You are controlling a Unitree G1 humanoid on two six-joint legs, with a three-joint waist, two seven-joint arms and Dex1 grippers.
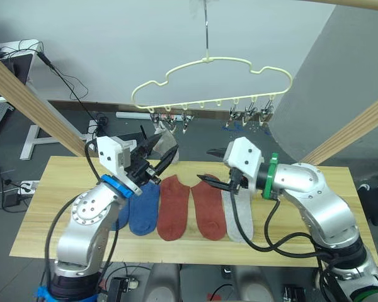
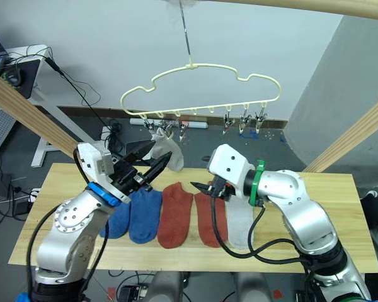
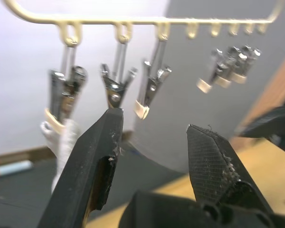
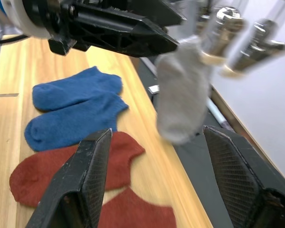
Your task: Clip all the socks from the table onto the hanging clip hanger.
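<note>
One grey sock (image 2: 164,153) clipped on hanger (image 2: 201,88); five socks (image 1: 176,207) left on table (image 1: 50,207). Left claw (image 1: 164,156) and right claw (image 1: 211,167) both apart, empty.

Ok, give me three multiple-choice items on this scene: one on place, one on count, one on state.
1. Where is the hung grey sock?
A. on the hanger's left end clip
B. on its right end clip
C. on its hook

2. How many socks lie on the table?
A. three
B. five
C. six

3. How are the left end effector and the right end effector?
A. both open and empty
B. both shut
C. each holds a sock

Answers: 1 A, it hangs below the left clips. 2 B, two blue, two red, one grey. 3 A, fingers apart, nothing between.
</note>
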